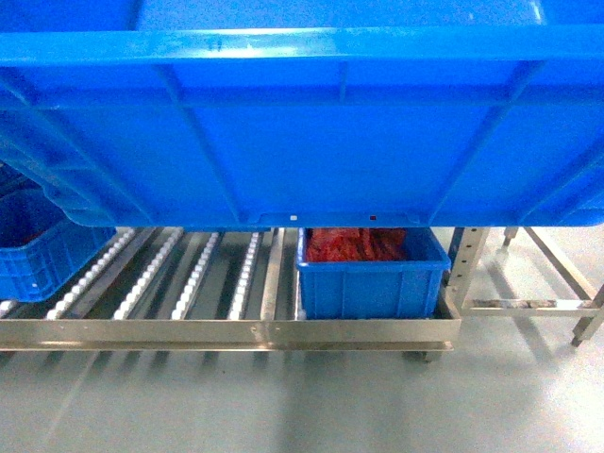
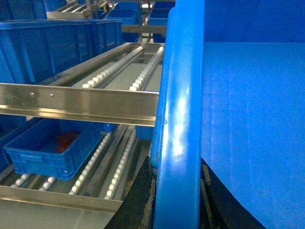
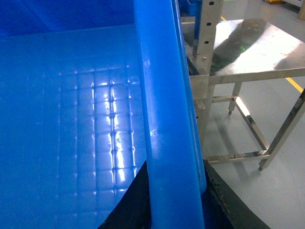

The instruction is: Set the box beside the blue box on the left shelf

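The box (image 1: 302, 123), a large bright blue ribbed crate, is held up off the floor and fills the upper half of the head view. My left gripper (image 2: 178, 210) is shut on its left rim (image 2: 178, 133), with one black finger (image 2: 138, 210) outside the wall. My right gripper (image 3: 174, 210) is shut on the right rim (image 3: 164, 119), one finger (image 3: 133, 214) inside the crate. Below and ahead lies the left shelf (image 1: 226, 332), a low roller rack. On it stand a small blue box (image 1: 373, 274) with red contents at the right and another blue crate (image 1: 38, 250) at the left.
Bare white rollers (image 1: 193, 274) lie between the two boxes on the rack. A steel upright (image 1: 467, 260) and a steel table frame (image 3: 252, 47) stand to the right. An upper roller level (image 2: 119, 71) and more blue crates (image 2: 47, 47) show in the left wrist view.
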Tool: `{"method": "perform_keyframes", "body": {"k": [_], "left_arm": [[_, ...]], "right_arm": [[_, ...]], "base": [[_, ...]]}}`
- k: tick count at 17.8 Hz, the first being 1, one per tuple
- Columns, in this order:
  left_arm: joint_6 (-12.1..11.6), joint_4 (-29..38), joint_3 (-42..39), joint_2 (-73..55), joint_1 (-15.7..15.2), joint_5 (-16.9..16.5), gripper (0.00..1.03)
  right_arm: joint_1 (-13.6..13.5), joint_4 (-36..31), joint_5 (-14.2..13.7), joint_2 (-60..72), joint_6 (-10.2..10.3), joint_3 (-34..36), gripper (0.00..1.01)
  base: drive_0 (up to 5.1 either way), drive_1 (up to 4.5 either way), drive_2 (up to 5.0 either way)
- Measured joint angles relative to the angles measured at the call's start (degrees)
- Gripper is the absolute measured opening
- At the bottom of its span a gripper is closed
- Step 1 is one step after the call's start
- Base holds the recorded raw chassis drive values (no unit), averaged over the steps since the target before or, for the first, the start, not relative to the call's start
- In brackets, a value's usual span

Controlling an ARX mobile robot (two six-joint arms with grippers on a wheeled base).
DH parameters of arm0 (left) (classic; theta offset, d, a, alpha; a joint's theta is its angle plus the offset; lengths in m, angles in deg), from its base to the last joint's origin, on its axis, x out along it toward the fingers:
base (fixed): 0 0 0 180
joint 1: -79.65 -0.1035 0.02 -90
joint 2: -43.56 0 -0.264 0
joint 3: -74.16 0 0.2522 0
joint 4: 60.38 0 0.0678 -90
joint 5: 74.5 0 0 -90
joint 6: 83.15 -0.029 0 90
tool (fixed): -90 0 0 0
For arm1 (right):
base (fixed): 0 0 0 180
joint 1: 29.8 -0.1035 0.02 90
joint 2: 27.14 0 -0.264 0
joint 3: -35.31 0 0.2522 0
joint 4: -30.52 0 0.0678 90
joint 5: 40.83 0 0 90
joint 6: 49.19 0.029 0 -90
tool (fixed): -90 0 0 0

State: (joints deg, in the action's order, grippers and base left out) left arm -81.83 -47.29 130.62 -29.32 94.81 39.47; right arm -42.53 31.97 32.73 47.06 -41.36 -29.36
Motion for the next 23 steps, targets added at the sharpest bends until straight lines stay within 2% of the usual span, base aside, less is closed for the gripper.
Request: {"method": "perform_keyframes", "body": {"k": [17,23], "left_arm": [[0.0,0.1,0.0,0.0,0.0,0.0,0.14],[-0.2,-0.1,0.0,0.1,-0.6,-0.4,0.14]], "right_arm": [[0.0,-0.1,0.2,0.0,0.0,0.0,0.21],[-0.4,-0.3,0.3,0.0,-0.2,0.0,0.21]], "base": [[-5.0,2.48,2.5],[0.0,0.00,0.0]]}}
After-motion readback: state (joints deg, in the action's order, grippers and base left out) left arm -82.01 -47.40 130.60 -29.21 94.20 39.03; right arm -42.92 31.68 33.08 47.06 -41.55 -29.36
